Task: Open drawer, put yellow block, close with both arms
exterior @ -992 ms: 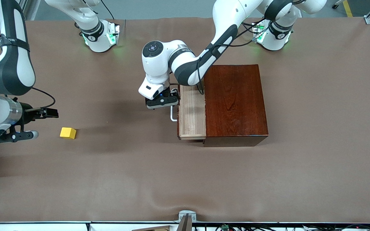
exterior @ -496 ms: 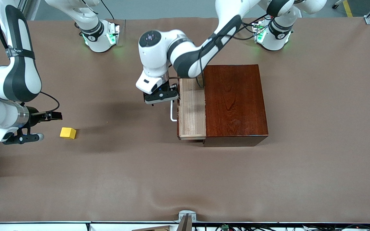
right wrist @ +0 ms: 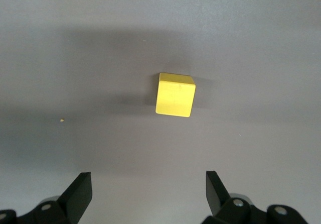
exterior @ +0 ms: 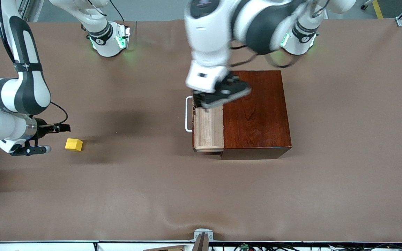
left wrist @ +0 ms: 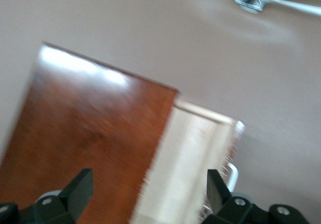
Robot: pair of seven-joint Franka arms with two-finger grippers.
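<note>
I see the left gripper has lifted off the white handle, now open over the box. The drawer stays partly out, handle toward the right arm's end. My right gripper, jaws wide, has edged closer beside the yellow block on the counter.

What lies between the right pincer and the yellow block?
Nothing: in the right wrist view only bare brown table separates the open right pincer from the yellow block.
</note>
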